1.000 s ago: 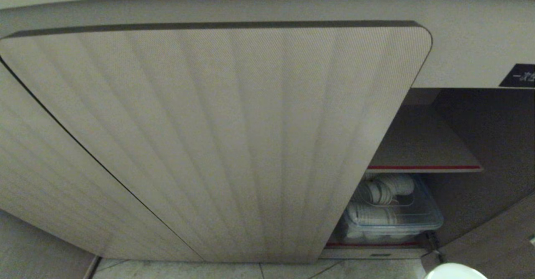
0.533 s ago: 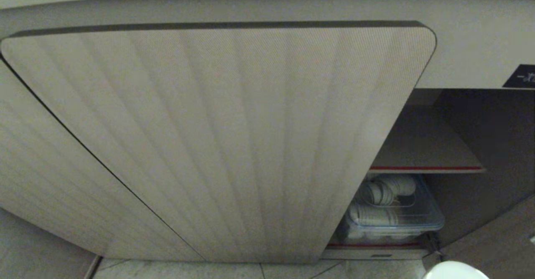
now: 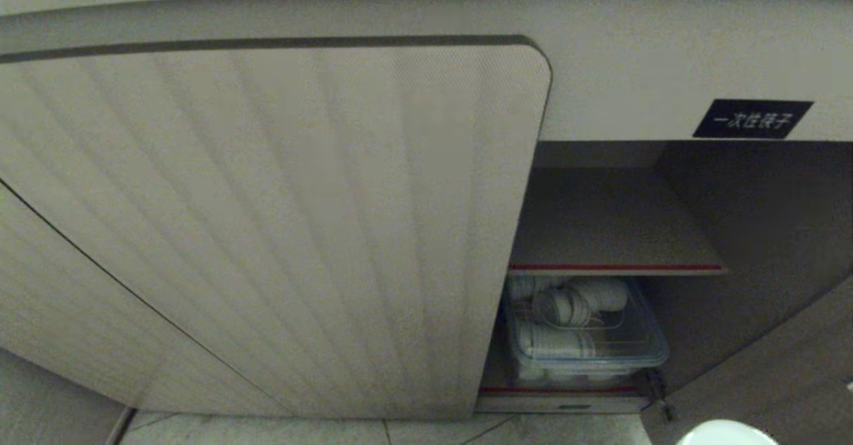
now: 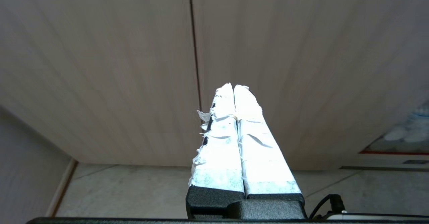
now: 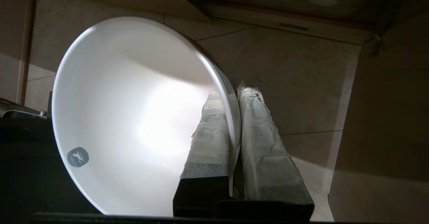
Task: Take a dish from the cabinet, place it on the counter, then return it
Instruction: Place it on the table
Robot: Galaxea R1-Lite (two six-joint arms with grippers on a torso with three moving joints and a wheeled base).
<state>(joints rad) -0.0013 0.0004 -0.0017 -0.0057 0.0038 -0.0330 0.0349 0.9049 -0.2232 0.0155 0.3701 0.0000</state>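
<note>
Looking from the head view, the whole scene has slid leftward since the earlier pictures, so the camera has moved: more of the cabinet (image 3: 600,218) opening shows, and its black label (image 3: 752,119) with white Chinese characters, cut off at the edge before, is now whole. Inside, the shelf (image 3: 616,268) has a red edge, and below it sits a clear box (image 3: 586,338) of stacked white cups. A sliver of the dish (image 3: 726,434) rim peeks in at the bottom edge. In the left wrist view, the left gripper (image 4: 233,87) has its white-taped fingers pressed together on nothing, pointing at the ribbed door (image 4: 301,66) just ahead. In the right wrist view, the right gripper (image 5: 233,87) is clamped on the dish (image 5: 134,116) rim, one finger inside the bowl and one outside; a small grey round logo (image 5: 77,157) marks the inside wall, its writing too small to read. Beyond the fingertips lie the tiled floor (image 5: 295,76) and the cabinet base.
</note>
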